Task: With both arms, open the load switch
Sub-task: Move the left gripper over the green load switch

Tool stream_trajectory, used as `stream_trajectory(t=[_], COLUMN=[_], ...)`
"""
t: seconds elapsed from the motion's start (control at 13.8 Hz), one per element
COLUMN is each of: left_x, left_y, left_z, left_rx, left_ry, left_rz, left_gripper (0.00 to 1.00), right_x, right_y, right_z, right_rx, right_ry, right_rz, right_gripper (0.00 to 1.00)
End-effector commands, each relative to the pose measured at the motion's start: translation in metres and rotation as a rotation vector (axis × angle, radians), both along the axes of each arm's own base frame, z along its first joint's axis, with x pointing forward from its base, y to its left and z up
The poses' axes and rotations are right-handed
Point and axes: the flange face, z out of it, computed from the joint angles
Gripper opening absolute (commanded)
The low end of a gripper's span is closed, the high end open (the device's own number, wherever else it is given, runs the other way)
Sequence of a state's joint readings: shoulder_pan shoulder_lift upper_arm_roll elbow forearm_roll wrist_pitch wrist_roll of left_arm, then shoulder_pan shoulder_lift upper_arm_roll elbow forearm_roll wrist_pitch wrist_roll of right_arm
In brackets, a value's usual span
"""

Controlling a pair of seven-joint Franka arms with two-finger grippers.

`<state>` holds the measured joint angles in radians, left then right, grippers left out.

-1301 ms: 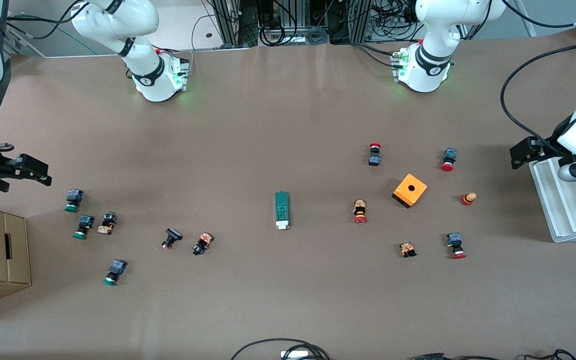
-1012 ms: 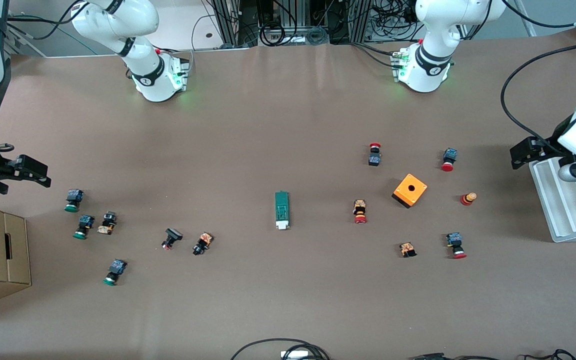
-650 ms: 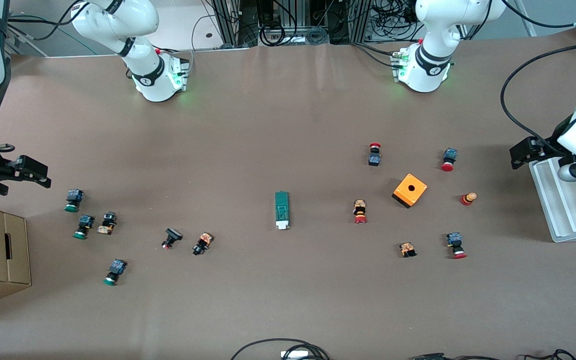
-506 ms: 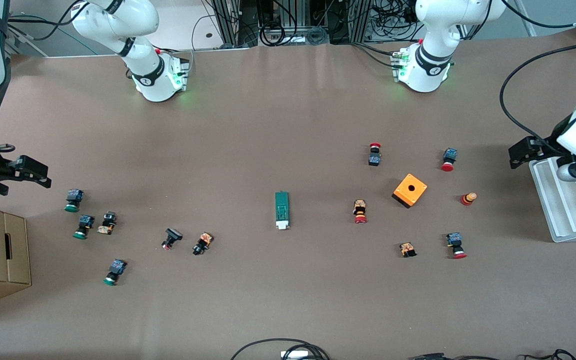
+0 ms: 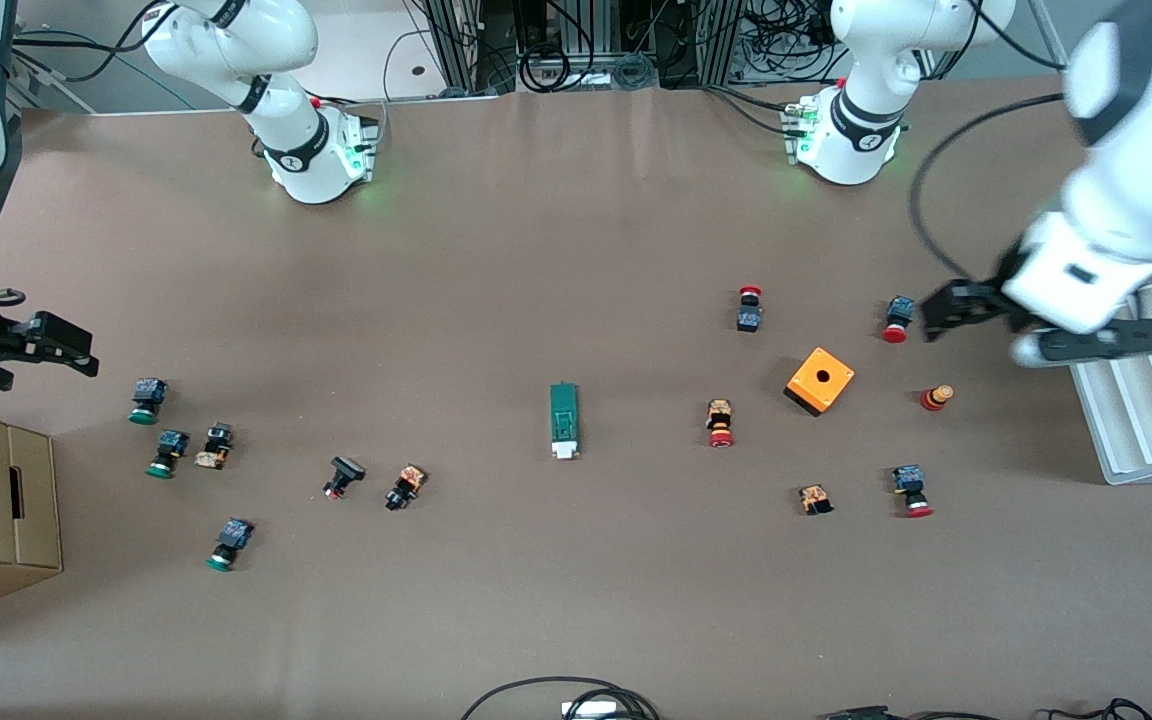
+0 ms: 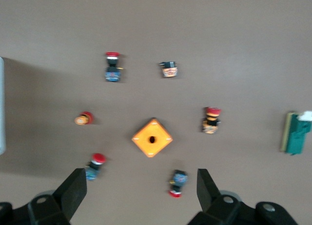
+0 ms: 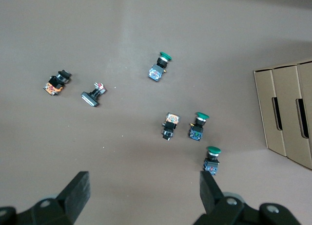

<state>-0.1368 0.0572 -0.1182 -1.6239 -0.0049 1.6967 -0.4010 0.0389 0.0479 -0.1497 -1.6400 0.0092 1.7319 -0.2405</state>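
Load switch [image 5: 563, 421] flat mid-table, left gripper [image 6: 141, 193] spread wide, seemingly over red buttons, right gripper [image 7: 144, 191] wide over green buttons

We see the load switch [image 5: 563, 421] lying flat on the brown table [image 5: 536, 280], about midway between the right arm's end and the left arm's end, and somewhat closer to the table's front-camera edge than to the edge where the bases stand. It is a small, narrow green bar with a white block at one end. Its long axis runs from the base edge toward the front-camera edge, the white block at the end nearer the front camera. In the left wrist view it [image 6: 297, 132] shows at the frame's border. Nothing touches it.
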Motion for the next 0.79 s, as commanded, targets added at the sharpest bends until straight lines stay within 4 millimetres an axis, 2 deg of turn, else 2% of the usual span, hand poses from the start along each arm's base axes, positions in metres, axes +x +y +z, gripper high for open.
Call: stream_trajectory(t=[0.0, 0.22, 0.43, 0.58, 0.72], left_x=[-0.001, -0.013, -0.04, -0.046, -0.06], left_y=[-0.065, -0.143, -0.228, -0.264, -0.294], left_z=[-0.015, -0.041, -0.083, -0.11, -0.124], left_rx=[-0.018, 0.036, 0.125, 0.105, 0.08], left_ry=[-0.031, -0.095, -0.189, -0.245, -0.276], left_rz=[0.091, 0.102, 0.158, 0.241, 0.23], left_gripper=[1.0, 1.0, 1.0, 1.0, 1.0], right_x=[0.0, 0.0, -0.001, -0.001, -0.001], right_y=[0.002, 0.001, 0.001, 0.001, 0.0], right_z=[0.001, 0.0, 0.001, 0.001, 0.001], right_rx=[0.017, 0.017, 0.017, 0.017, 0.017], right_ry=[-0.013, -0.012, -0.01, -0.01, -0.009], right_rz=[0.012, 0.011, 0.011, 0.011, 0.009], right_gripper=[1.0, 1.0, 1.0, 1.0, 1.0])
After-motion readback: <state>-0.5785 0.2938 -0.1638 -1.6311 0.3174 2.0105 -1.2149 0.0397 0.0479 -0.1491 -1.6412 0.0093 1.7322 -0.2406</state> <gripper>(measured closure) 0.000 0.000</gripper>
